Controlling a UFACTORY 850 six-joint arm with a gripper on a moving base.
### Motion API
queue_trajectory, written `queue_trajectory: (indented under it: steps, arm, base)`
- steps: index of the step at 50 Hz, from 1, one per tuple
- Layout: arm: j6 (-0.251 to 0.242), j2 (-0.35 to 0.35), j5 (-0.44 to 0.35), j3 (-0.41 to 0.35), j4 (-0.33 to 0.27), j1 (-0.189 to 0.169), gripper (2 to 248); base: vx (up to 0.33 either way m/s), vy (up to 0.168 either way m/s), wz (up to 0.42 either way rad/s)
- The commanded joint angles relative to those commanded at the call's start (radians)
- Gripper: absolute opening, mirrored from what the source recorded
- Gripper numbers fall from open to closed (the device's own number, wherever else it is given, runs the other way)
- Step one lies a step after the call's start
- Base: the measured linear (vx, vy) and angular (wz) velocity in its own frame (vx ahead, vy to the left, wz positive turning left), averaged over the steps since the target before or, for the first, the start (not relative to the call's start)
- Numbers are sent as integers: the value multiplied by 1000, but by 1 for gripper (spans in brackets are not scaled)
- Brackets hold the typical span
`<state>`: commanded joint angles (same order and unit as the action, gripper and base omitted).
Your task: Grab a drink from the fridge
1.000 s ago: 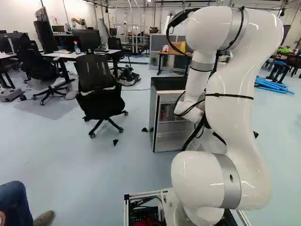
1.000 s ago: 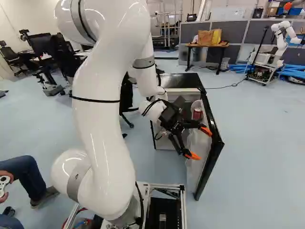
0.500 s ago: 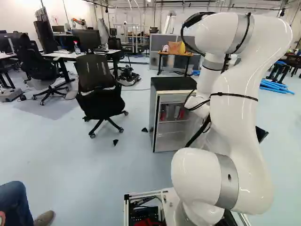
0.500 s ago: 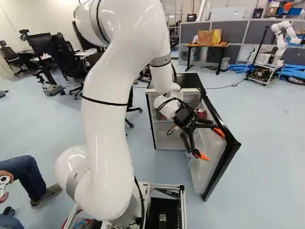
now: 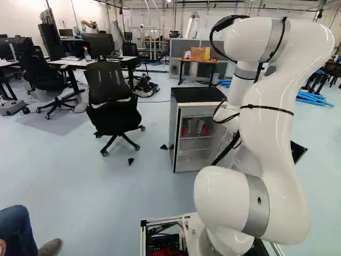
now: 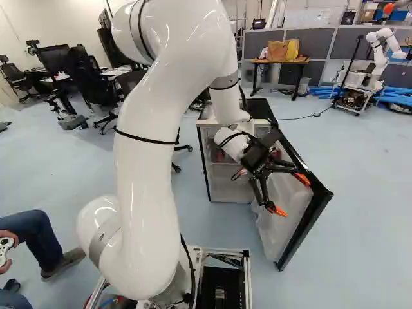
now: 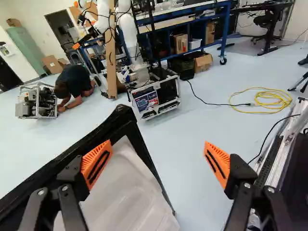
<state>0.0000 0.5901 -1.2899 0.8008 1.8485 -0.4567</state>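
With the hand [image 7: 157, 153] spread wide and nothing pinched, hung out in front of the fridge [image 5: 194, 95], just beside the inner face of its open door [image 6: 316, 207]. Looked about halfway there: had the door open, but had yet to reach in, close on a drink and bring it out. Now for the numbers: counted one fridge, one door, one hand. Spotted two red cans [image 5: 185, 130] on the upper shelf [image 5: 195, 137], plus apparently one more red can [image 6: 277, 154] up on the door. Couldn't number the paler drinks [image 5: 200, 127] between.
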Motion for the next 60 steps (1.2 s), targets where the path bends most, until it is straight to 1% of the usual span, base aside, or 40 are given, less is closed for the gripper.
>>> queue_trajectory:
  steps: [7,17,32,60]
  arm:
    - [0,-14,0,-33,-41,12,247]
    - [0,-42,0,-100,-127,41,247]
    - [0,-92,-17,-207,-276,92,247]
    - [0,-201,-98,-410,-569,194,247]
  base:
    - [0,0,0]
    - [0,0,0]
    - [0,0,0]
    - [0,0,0]
